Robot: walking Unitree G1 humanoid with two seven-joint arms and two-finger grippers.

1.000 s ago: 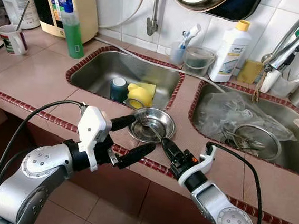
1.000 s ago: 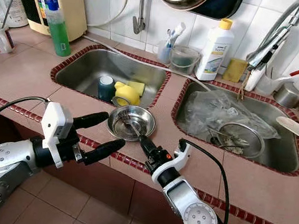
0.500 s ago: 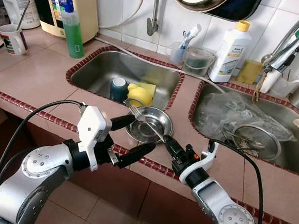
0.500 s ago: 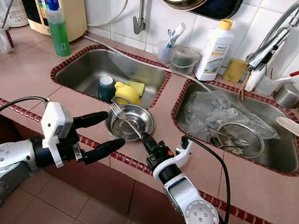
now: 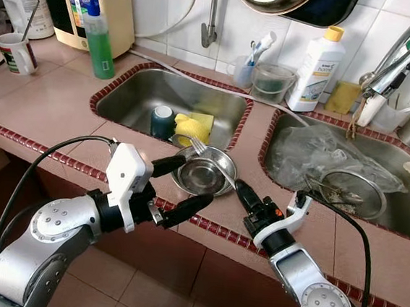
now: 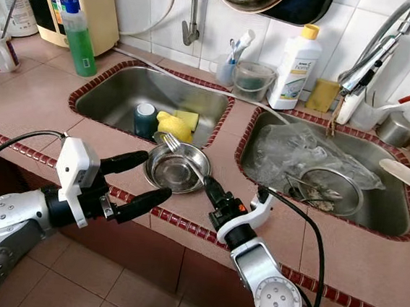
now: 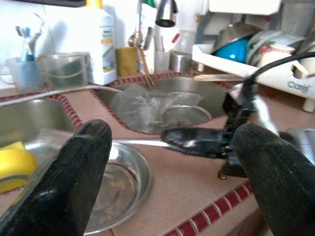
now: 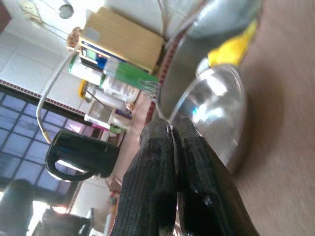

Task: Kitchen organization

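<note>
A steel bowl (image 5: 204, 179) sits on the tiled counter between the two sinks. My right gripper (image 5: 243, 193) hovers just right of it, shut on the handle of a metal fork (image 5: 211, 161). The fork slants up over the bowl, its tines near the far rim. In the right wrist view the fingers (image 8: 162, 162) pinch the fork (image 8: 155, 96) beside the bowl (image 8: 216, 113). My left gripper (image 5: 196, 182) is open at the counter's front edge, just left of the bowl, holding nothing. The left wrist view looks between its fingers (image 7: 74, 182) at the bowl (image 7: 118, 182).
The left sink (image 5: 134, 96) holds a yellow cup (image 5: 191, 129), a dark cup and a sponge. A plastic bag (image 5: 321, 154) and a strainer lie in the right sink. A green soap bottle (image 5: 100, 38), a mug (image 5: 16, 53) and a white bottle (image 5: 313, 69) stand behind.
My right gripper has lifted the fork from the bowl and drawn back to the right; the tines now sit higher, over the far rim. The left arm has stayed put.
</note>
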